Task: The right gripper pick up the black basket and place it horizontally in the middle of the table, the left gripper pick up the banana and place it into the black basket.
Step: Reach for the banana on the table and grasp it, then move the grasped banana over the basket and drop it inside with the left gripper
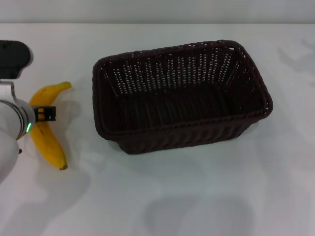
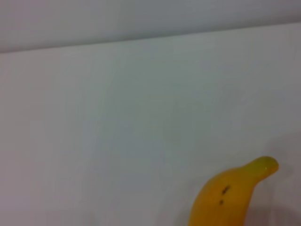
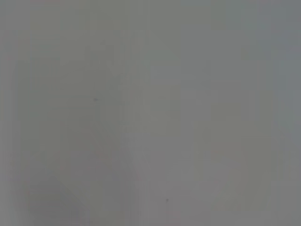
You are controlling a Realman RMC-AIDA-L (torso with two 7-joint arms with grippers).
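Left of the black basket (image 1: 179,96), the banana (image 1: 47,129) is soft and bruisable; grab mid-curve. Left tool (image 1: 44,114) is there, can't tell its grip.

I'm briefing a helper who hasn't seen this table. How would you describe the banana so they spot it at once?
On the white table, find the big black basket lying in the middle. To its left, apart from it, the banana lies on the tabletop, with the left gripper at its middle. It is the only yellow, curved thing there, much smaller than the basket.
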